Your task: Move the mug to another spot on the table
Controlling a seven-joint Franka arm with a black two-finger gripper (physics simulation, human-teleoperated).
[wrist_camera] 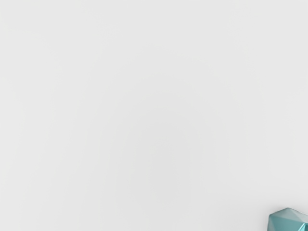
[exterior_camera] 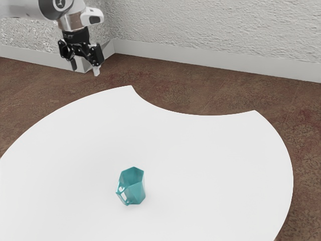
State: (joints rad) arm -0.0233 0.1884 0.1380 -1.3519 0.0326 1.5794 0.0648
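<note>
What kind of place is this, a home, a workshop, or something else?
Probably a plain indoor room set up for robot tests, rendered in a simulator. A white table with a curved cut-out stands on a brown floor by a rough pale wall, and a robot arm hangs over it.

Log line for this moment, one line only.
phase: pre-grasp | teal faceted mug: upright on white round table, ungrasped | black two-finger gripper: open, empty, raised, well apart from mug
</note>
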